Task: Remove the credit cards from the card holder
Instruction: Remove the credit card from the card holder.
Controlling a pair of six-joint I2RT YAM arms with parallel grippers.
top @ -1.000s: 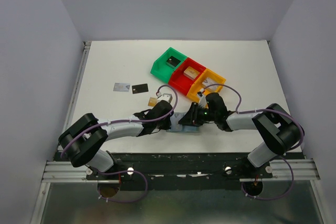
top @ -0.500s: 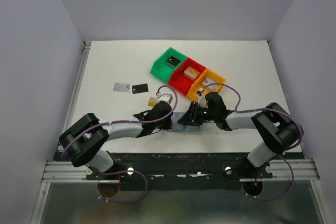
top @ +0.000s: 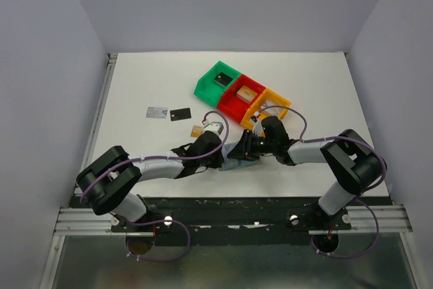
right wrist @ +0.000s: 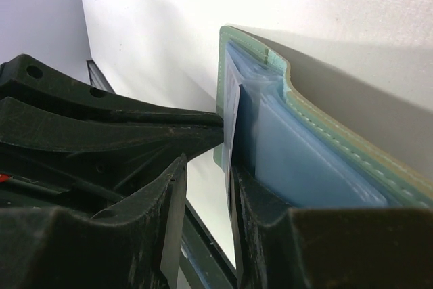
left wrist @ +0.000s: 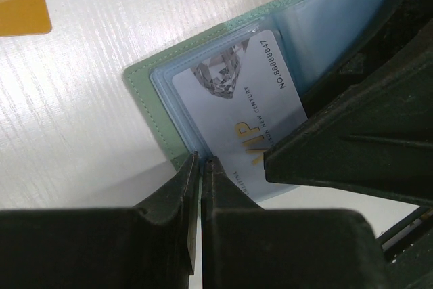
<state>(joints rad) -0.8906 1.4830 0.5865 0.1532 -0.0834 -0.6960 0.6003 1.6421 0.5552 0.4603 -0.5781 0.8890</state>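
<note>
Left fingers (left wrist: 169,197): nearly shut, pinching silver-grey card (left wrist: 237,93) corner at card holder (left wrist: 143,89) edge. Right gripper (right wrist: 203,177): grip unclear. Handling: draw card straight along slot.

Card holder (left wrist: 142,86) lies open close to the tabletop's (top: 149,79) near edge, about midway along it. A VIP card (left wrist: 250,99) sits tilted in its left panel, one corner reaching the holder's near edge. Left gripper (left wrist: 199,167) meets that corner from the left. Right gripper (right wrist: 206,187) comes in from the right, over the holder.

Just behind and left of the holder lies the nearest loose card (top: 197,130). Further back-left, the second loose card (top: 180,114) and the leftmost loose card (top: 157,112) lie side by side, apart.

Behind the holder, toward the right, three bins touch in a diagonal row: left bin (top: 206,86) farthest back, middle bin (top: 230,105), right bin (top: 276,101) nearest the right gripper. One card (top: 222,78) sits in the left bin and a second card (top: 247,92) in the middle bin.
</note>
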